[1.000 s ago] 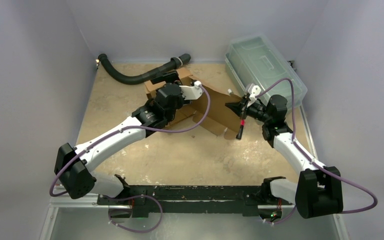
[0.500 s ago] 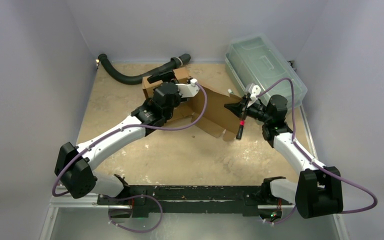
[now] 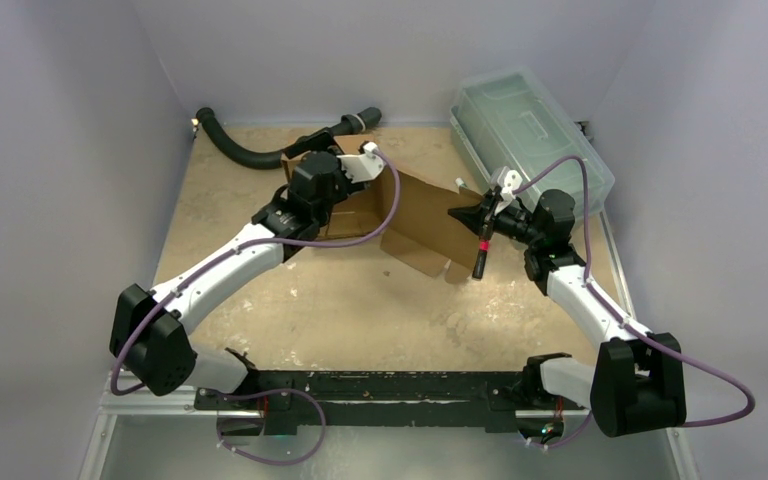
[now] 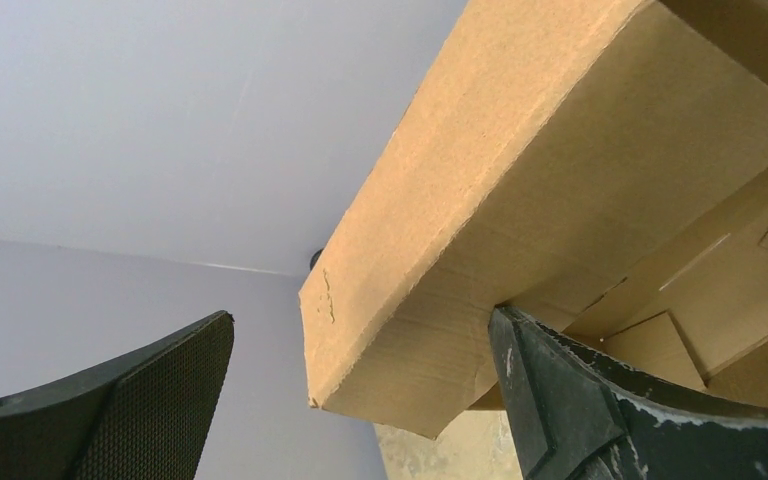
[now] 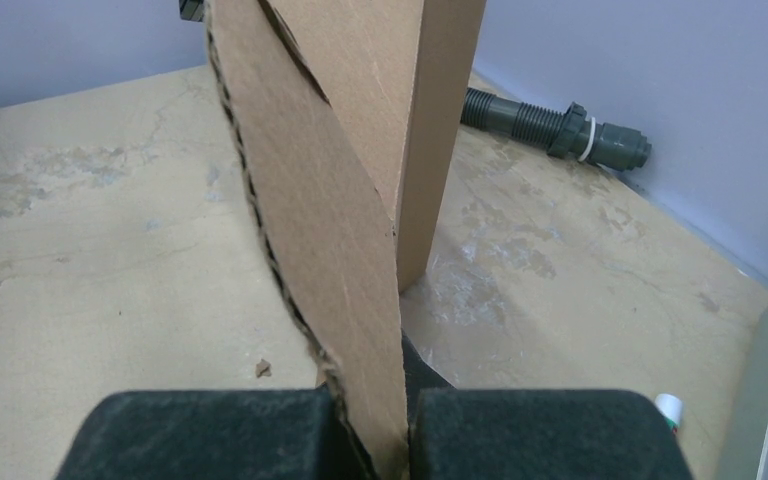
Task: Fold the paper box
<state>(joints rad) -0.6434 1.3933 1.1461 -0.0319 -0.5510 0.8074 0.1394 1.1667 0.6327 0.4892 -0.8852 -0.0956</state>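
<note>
Two hands of mine are at the paper box (image 3: pixel 425 215), which sits at the far middle of the tabletop (image 3: pixel 360 300). My right hand (image 5: pixel 400 432) is pinched tight on one flap's edge. My left hand (image 4: pixel 360 395) is wide open around one raised wall.

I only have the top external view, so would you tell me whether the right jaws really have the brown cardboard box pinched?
Observer: Yes. The right wrist view shows the right jaws shut on a panel of the brown corrugated cardboard paper box.
Operator: Thanks. Are the left jaws gripping it too?
Observer: No. In the left wrist view the left jaws stand open around a folded box wall; only one finger appears to touch it.
</note>
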